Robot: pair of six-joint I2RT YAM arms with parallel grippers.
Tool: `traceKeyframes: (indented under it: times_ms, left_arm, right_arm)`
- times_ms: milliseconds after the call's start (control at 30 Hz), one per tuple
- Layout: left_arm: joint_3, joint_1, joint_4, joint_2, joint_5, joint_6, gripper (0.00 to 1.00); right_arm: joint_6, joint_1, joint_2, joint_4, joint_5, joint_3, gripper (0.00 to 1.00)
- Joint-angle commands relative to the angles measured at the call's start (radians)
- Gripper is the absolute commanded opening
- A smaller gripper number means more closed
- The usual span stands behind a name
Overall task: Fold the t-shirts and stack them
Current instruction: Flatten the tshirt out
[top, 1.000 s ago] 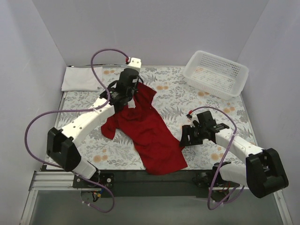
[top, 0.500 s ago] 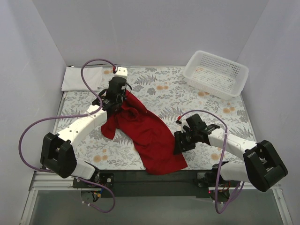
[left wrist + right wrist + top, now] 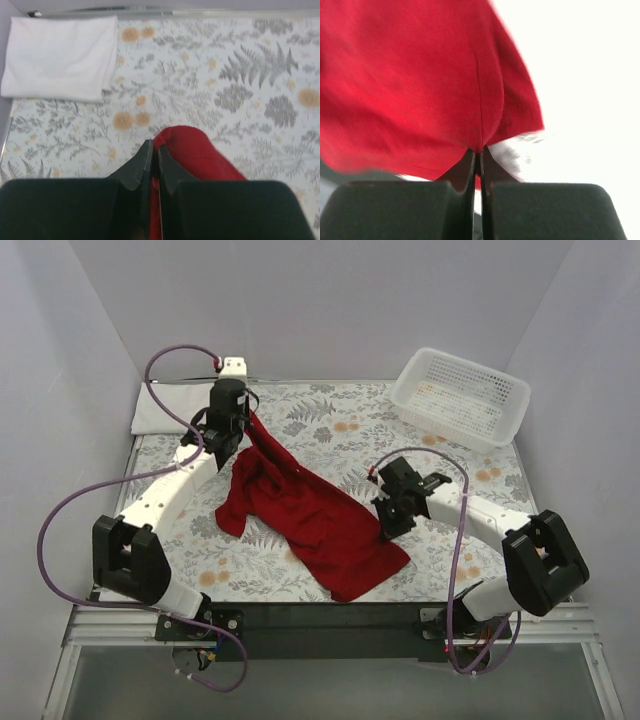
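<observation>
pinching the red t-shirt at opposite ends, left gripper and right gripper both clamp shut on thin folds (barely any cloth) that could slip under tension.

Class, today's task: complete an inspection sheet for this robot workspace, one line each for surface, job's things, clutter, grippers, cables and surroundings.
Surface: floral-patterned table, flat.
Job's things: red t-shirt unfolded and crumpled, held between both arms; white t-shirt folded in the far left corner.
Clutter: white mesh basket, far right corner.
Grippers: left gripper shut on red t-shirt's far end; right gripper shut on its right edge.
Cables: purple cables looping off both arms.
Surroundings: plain pale walls on three sides.
</observation>
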Motion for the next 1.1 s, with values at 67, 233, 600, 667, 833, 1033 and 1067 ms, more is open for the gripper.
traceKeyframes:
  times_ms: [67, 233, 600, 667, 833, 1033, 1067]
  left_arm:
    - [0.41, 0.112, -0.027, 0.168, 0.048, -0.014, 0.0]
    - [0.874, 0.209, -0.172, 0.348, 0.088, -0.069, 0.0]
    - [0.439, 0.237, 0.099, -0.102, 0.135, -0.09, 0.0]
    - [0.26, 0.237, 0.103, -0.226, 0.157, -0.136, 0.0]
    - [-0.145, 0.237, 0.081, -0.512, 0.219, -0.325, 0.06]
    - [-0.61, 0.228, -0.097, -0.95, 0.207, -0.737, 0.36]
    - [-0.673, 0.228, -0.161, -1.007, 0.204, -0.765, 0.36]
  right_arm:
    - [-0.135, -0.077, 0.107, -0.158, 0.414, 0.452, 0.01]
    - [-0.106, -0.194, 0.195, -0.194, 0.54, 1.038, 0.01]
    - [-0.182, -0.219, -0.079, -0.037, 0.491, 0.766, 0.06]
    - [-0.146, -0.22, -0.135, -0.023, 0.409, 0.593, 0.12]
    - [-0.036, -0.22, -0.275, -0.026, 0.266, 0.293, 0.41]
    - [0.02, -0.222, -0.408, 0.007, 0.126, 0.028, 0.53]
    - [0.02, -0.222, -0.413, 0.013, 0.122, 0.011, 0.53]
